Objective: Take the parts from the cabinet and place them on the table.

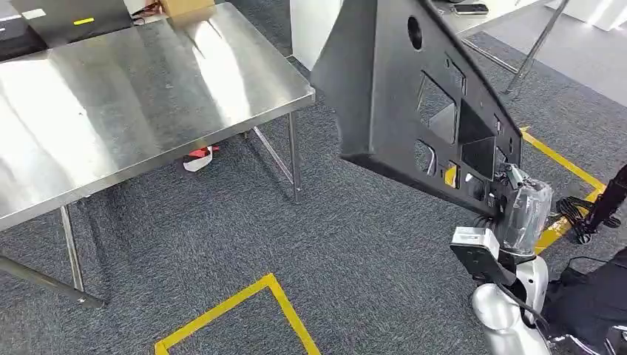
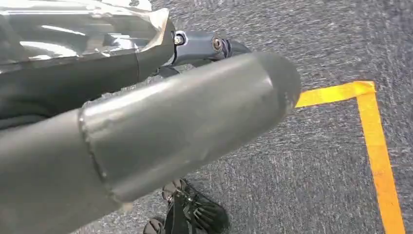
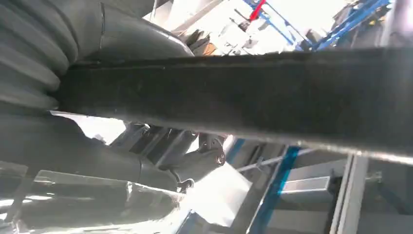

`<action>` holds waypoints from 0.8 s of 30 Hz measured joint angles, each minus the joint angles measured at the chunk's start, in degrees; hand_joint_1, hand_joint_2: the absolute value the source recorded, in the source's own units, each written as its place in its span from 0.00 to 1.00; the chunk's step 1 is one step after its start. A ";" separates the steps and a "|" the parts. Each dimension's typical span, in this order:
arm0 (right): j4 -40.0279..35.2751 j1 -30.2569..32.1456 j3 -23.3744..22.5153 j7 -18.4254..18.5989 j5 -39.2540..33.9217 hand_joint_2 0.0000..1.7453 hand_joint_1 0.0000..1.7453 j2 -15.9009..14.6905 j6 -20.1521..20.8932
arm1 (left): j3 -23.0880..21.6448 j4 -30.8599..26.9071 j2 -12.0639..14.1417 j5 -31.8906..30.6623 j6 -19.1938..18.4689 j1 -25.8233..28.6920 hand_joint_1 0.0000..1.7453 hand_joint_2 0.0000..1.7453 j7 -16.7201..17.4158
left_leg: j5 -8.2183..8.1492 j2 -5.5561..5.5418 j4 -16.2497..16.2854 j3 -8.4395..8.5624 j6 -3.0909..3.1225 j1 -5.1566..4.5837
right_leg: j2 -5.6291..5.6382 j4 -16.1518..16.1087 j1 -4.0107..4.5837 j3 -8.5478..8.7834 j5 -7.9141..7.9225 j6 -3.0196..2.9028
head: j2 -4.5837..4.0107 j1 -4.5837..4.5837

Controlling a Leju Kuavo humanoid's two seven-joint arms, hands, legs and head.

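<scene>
Grey carpet lies between the bare steel table [image 1: 133, 96] and the black part [image 1: 414, 111] grasped by the right robot hand [image 1: 517, 200], not yet placed.

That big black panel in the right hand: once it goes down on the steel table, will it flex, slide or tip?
The black panel looks like stiff moulded plastic with cutouts, so probably rigid and light for its size. The right hand holds it at one low corner, so it may swing. On the polished steel table it could slide; laid flat, tipping seems unlikely.
</scene>
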 joint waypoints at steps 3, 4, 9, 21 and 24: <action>-0.05 -0.27 -0.24 0.00 0.02 1.00 1.00 0.13 0.25 | 0.22 0.02 -0.11 0.15 0.33 0.25 0.00 0.00 0.00 | 0.11 -0.57 -0.15 -0.17 -0.55 0.39 | -0.84 0.23 0.33 -0.30 0.02 -1.17 | 0.00 -0.09; -0.07 -0.44 -0.26 0.00 0.02 1.00 1.00 0.17 0.24 | 0.28 0.00 -0.09 0.15 0.44 0.26 0.00 0.00 0.00 | -0.15 -0.81 0.09 -0.33 -0.84 0.46 | -1.33 -0.19 -0.37 -0.12 0.28 -1.72 | 0.02 -0.11; -0.13 -0.67 -0.42 -0.02 0.00 1.00 1.00 0.22 0.40 | 0.33 0.02 -0.02 0.17 0.55 0.14 0.00 0.00 0.00 | -8.40 3.65 16.98 -8.66 -2.66 1.22 | -3.28 -0.21 -0.12 0.04 0.02 -2.76 | 0.00 -0.68; -0.13 -1.52 -0.48 0.00 0.75 1.00 1.00 0.46 1.18 | 0.66 0.00 -0.04 0.24 0.66 -0.05 0.00 0.00 -0.15 | 1.00 4.36 -1.09 0.01 0.25 1.09 | -4.53 2.46 0.35 -0.22 -2.39 -0.72 | 0.00 -0.29; -0.13 -1.53 -0.57 0.13 0.90 1.00 1.00 0.20 1.45 | 1.01 -0.02 -0.02 0.26 0.63 -0.13 0.00 0.00 -0.20 | 1.03 2.82 -1.07 -0.06 0.61 1.05 | -2.65 15.88 0.18 -7.02 -7.72 -1.58 | 0.00 0.00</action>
